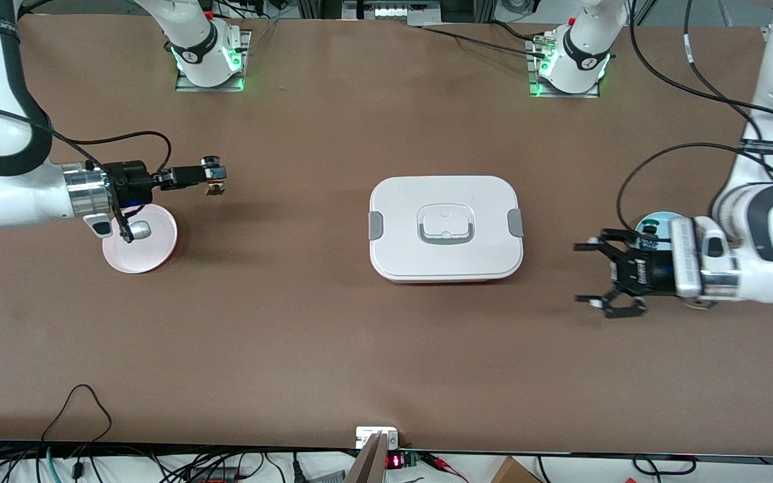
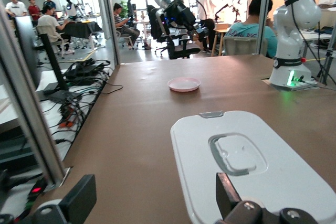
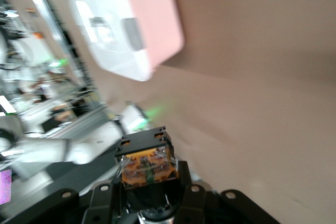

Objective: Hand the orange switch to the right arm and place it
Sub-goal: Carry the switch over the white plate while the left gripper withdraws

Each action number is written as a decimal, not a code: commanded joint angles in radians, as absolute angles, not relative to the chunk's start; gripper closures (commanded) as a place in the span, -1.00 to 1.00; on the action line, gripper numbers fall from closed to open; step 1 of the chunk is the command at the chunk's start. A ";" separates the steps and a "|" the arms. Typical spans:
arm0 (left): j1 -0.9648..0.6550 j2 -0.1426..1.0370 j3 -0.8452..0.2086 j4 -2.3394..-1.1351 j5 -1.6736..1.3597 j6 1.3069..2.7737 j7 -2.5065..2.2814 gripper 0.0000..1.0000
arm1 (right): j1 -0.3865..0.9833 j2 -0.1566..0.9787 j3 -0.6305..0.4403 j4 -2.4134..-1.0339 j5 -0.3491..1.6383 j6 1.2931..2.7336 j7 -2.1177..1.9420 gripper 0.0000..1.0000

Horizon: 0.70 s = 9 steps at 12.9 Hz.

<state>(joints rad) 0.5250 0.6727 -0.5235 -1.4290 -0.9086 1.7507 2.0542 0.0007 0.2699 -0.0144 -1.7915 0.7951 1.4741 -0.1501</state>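
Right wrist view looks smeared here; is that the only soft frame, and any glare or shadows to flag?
Right wrist view: motion-blurred throughout, the lidded container streaked, though the orange switch in the right end effector stays readable. Left wrist view: table sharp, bright windows washed out. Front view: sharp and evenly lit; soft shadows beside the pink plate and container, green base lights glowing.
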 commanded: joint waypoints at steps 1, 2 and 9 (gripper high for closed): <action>0.565 0.680 -0.494 -1.333 -0.769 1.721 2.046 -1.00 | -0.002 0.265 -0.006 -1.761 0.584 1.499 -0.153 0.77; 0.571 0.684 -0.489 -1.306 -0.679 1.721 2.045 -1.00 | 0.002 0.262 -0.003 -1.756 0.484 1.514 -0.161 0.77; 0.574 0.673 -0.416 -1.067 -0.321 1.709 1.824 -1.00 | -0.002 0.265 -0.002 -1.733 0.088 1.537 -0.176 0.77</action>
